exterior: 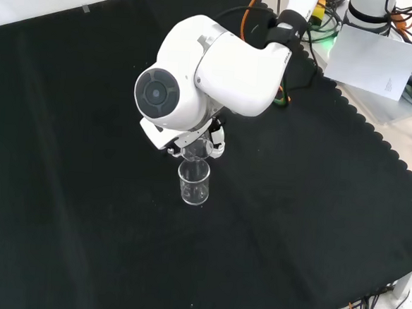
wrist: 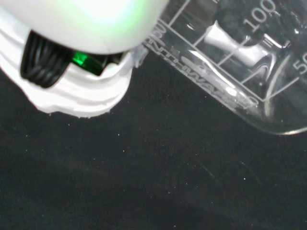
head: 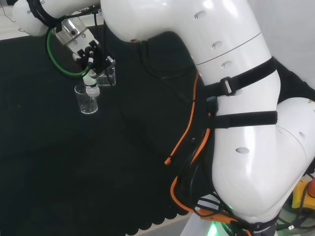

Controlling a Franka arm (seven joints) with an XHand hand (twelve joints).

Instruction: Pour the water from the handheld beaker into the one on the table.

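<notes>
We hold the handheld beaker (head: 106,73) in the hand (head: 86,51), fingers (head: 90,78) curled round its clear wall; it hangs tilted just above the beaker on the worktop (head: 87,101). In the head view both sit toward the far left corner of the worktop (head: 59,167), well clear of its near scalloped edge. In the front view the standing beaker (exterior: 194,183) is upright near the middle of the black cloth, just below the arm's big white link (exterior: 197,79), which covers most of the hand there. In the wrist view the held beaker (wrist: 240,72) lies slanted, close and large, beside a white part of the hand (wrist: 76,91); we cannot tell how much water either vessel holds.

We judge the pour to be at or near its start. What could go wrong: the held lip may not be squarely over the standing mouth, since both are clear glass and hard to line up, so water could run down the outside onto the cloth. Tipping too quickly could overshoot the narrow opening. Lowering further could knock the standing beaker over, as nothing steadies it.

The held beaker carries white graduation marks and figures in the wrist view; we leave them unread, and see no other label
</notes>
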